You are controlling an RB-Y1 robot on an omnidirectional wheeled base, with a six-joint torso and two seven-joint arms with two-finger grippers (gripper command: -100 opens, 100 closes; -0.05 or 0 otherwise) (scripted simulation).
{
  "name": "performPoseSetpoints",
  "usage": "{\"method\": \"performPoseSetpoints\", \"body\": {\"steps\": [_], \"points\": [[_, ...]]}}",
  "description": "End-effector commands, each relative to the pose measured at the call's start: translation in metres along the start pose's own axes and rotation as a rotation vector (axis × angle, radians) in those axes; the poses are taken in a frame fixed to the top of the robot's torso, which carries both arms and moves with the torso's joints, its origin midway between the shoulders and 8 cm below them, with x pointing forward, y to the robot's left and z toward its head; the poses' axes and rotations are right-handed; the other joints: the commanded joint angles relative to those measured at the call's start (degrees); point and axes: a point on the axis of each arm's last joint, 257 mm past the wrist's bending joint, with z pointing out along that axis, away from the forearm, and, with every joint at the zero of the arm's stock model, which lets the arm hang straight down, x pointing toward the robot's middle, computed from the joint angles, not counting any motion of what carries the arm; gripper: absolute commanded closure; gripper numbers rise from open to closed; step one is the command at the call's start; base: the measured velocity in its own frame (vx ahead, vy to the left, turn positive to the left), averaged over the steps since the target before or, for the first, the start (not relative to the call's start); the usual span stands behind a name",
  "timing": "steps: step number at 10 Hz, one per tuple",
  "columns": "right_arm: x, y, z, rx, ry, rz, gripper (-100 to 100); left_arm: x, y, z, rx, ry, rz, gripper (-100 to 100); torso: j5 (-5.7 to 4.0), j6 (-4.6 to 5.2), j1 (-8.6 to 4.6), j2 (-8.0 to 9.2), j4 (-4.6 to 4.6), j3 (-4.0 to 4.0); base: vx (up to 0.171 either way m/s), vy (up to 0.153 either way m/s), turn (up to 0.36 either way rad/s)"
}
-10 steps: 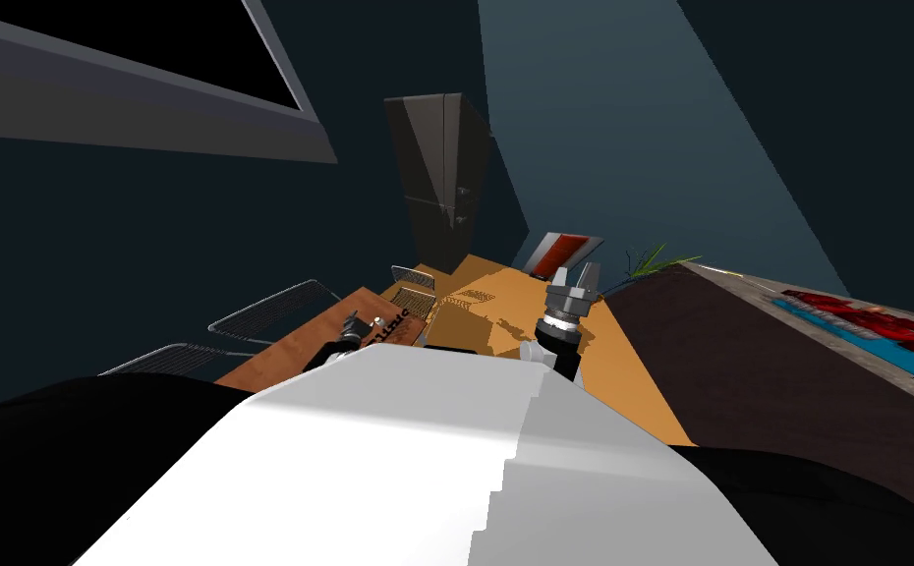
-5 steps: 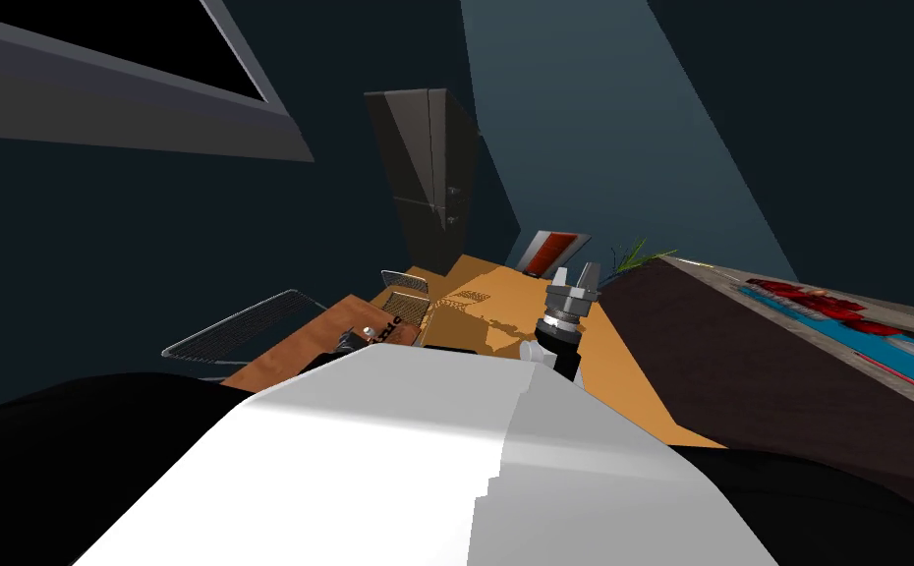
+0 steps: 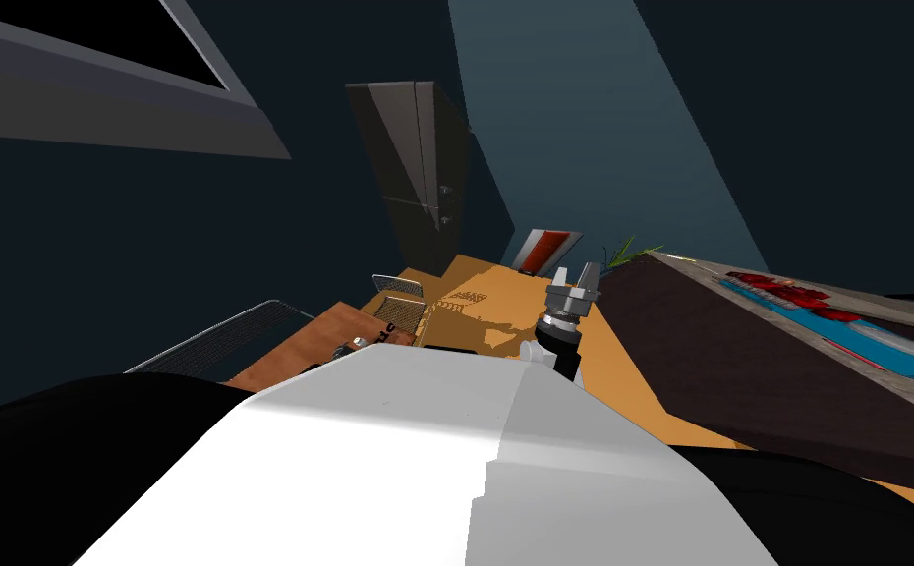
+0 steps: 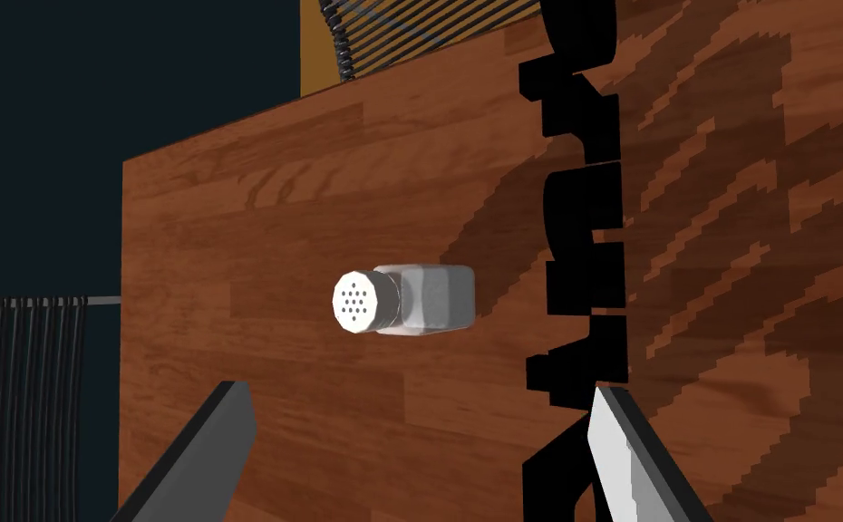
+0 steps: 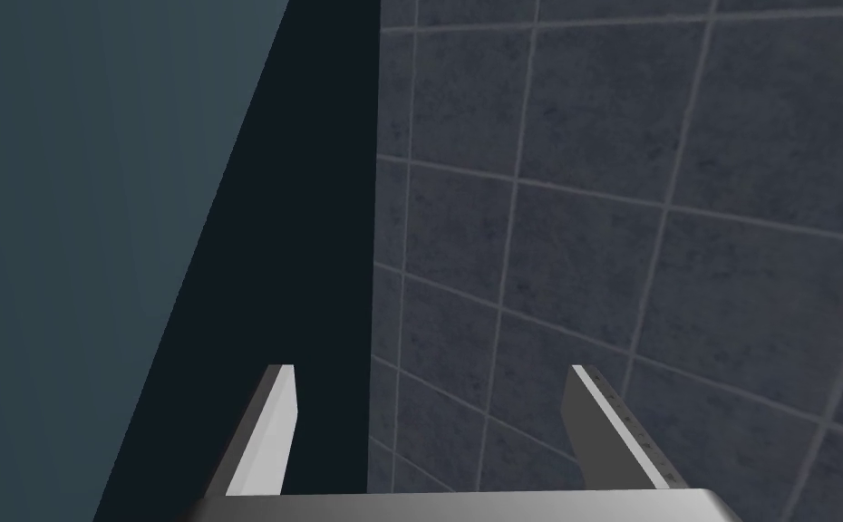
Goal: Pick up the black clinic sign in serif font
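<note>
Two fingers of the left claw (image 4: pixel 420 390) stand wide apart, holding nothing. Between them I see bare wood.

- Claw, detail: one finger (image 4: pixel 617 444) lies against the end letters of the black clinic sign (image 4: pixel 578 272) as the wrist camera sees it. I cannot tell if it touches them or hangs above. The other finger is over bare table top.
- Sign: a row of chunky black serif letters on the brown wooden table (image 4: pixel 256 208), running away from that finger toward the far edge. It is off to one side of the claw's centre line, not between the fingers. I cannot tell whether it is flat or on edge.
- Salt shaker (image 4: pixel 404 300): pale, with a holed cap, just beside the sign's middle letters but apart from them. It sits nearer my centre line than the sign does.
- Further out: a wire-mesh chair (image 4: pixel 429 23) beyond the table's far edge.
- Right claw (image 3: pixel 576 275): raised over the orange floor off to the right, fingers spread, empty, idle.

Step in hand, as I judge it: the final line-up before the grasp. Nothing has been picked up yet.

Next move calls for sliding the left hand sideways toward the sign until the letters lie between both fingers. Then I descend and close across the sign's thin dimension.

Risk: closing from this position would catch the shaker or nothing at all. A careless sideways shift could also knock the shaker over.
</note>
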Motion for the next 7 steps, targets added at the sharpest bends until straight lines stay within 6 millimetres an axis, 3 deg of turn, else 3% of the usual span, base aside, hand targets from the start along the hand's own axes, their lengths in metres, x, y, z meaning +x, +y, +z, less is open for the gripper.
{"method": "performPoseSetpoints", "body": {"steps": [1, 4, 5, 7], "points": [[0.000, 0.000, 0.000, 0.000, 0.000, 0.000, 0, -0.023, 0.018, 0.000, -0.056, -0.048, -0.056, -100, 0.00, 0.00, 0.00, 0.00, 0.00, 0.00, 0.076, -0.009, -0.140], [0.000, 0.000, 0.000, 0.000, 0.000, 0.000, 0, -0.052, 0.034, -0.003, -0.110, -0.106, -0.110, -100, 0.01, 0.03, 0.03, -0.04, 0.01, -0.01, 0.070, 0.006, -0.086], [0.000, 0.000, 0.000, 0.000, 0.000, 0.000, 0, -0.073, 0.046, -0.008, -0.154, -0.147, -0.159, -100, 0.01, 0.00, 0.04, 0.02, 0.00, 0.01, 0.071, 0.002, -0.132], [0.000, 0.000, 0.000, 0.000, 0.000, 0.000, 0, -0.075, 0.047, -0.008, -0.156, -0.152, -0.161, -100, 0.01, -0.01, 0.03, 0.03, 0.01, 0.02, 0.043, 0.006, -0.015]]}}
